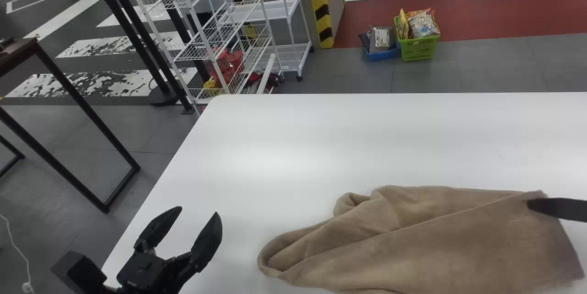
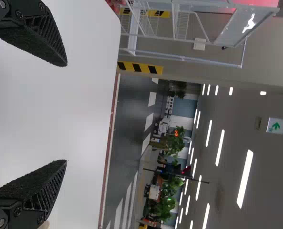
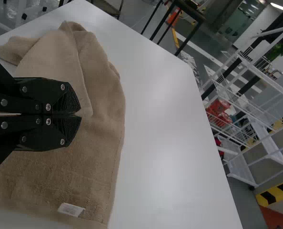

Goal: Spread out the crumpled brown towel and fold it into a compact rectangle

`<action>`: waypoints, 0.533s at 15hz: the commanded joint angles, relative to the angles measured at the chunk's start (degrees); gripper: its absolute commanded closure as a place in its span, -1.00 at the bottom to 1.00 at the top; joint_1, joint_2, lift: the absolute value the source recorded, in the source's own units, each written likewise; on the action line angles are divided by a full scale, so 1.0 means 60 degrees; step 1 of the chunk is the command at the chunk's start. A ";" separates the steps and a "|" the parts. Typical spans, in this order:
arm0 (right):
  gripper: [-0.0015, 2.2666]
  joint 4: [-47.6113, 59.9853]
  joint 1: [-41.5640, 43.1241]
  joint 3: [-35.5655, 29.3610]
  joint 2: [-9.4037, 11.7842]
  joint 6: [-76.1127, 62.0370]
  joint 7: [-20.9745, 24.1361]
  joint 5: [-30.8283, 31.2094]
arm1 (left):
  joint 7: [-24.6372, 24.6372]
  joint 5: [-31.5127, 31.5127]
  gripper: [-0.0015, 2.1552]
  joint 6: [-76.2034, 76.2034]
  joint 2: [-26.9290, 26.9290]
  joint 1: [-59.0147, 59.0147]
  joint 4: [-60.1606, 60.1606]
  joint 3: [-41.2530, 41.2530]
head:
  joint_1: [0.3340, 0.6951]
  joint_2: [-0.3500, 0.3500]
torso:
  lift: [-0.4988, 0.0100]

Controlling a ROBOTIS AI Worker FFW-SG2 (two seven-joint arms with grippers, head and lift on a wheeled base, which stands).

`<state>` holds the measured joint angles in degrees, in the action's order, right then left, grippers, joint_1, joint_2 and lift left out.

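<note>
Brown towel [image 1: 435,243], plush and loosely folded, on the smooth white surface [image 1: 275,147].
Rounded folds bulge at its left end; a small white label [image 3: 71,209] lies near a straight hem, its print too small to read. The left pincer [image 1: 199,211] hangs wide beside it; the right pincer [image 1: 530,205] is narrow, tips at a folded corner, any pinched cloth unclear.

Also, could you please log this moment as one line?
towel: rumpled, partly folded; right gripper: shut on flap; left gripper: open over table

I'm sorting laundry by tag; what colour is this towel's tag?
The tag is white, clearest in the right wrist view.
</note>
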<state>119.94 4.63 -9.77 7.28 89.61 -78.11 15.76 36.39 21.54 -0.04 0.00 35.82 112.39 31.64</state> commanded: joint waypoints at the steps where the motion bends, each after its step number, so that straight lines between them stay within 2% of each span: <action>1: 0.12 0.0093 -0.0039 -0.0759 0.0266 0.0078 -0.0035 -0.0049 | 0.0000 -0.0016 -0.92 0.0029 -0.0025 -0.0008 -0.0025 0.0001 | 1.00 0.95 | 0.46; 4: 0.12 0.0210 0.0122 -0.2356 0.0662 0.0078 -0.0035 -0.1235 | -0.0014 -0.0016 -0.92 0.0029 -0.0025 -0.0037 -0.0069 0.0001 | 1.00 0.75 | 0.46; 5: 0.11 0.0210 0.0151 -0.2883 0.0676 0.0078 -0.0035 -0.1631 | -0.0014 -0.0031 -0.92 0.0058 -0.0025 -0.0052 -0.0069 0.0001 | 1.00 0.63 | 0.46; 8: 0.11 0.0195 0.0137 -0.3821 0.0676 0.0078 -0.0035 -0.2773 | -0.0014 -0.0089 -0.92 0.0146 -0.0025 -0.0140 -0.0069 -0.0028 | 1.00 0.47 | 0.46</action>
<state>121.20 5.45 -30.66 11.44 89.61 -78.14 1.87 36.30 21.20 0.64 0.00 35.22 111.97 31.55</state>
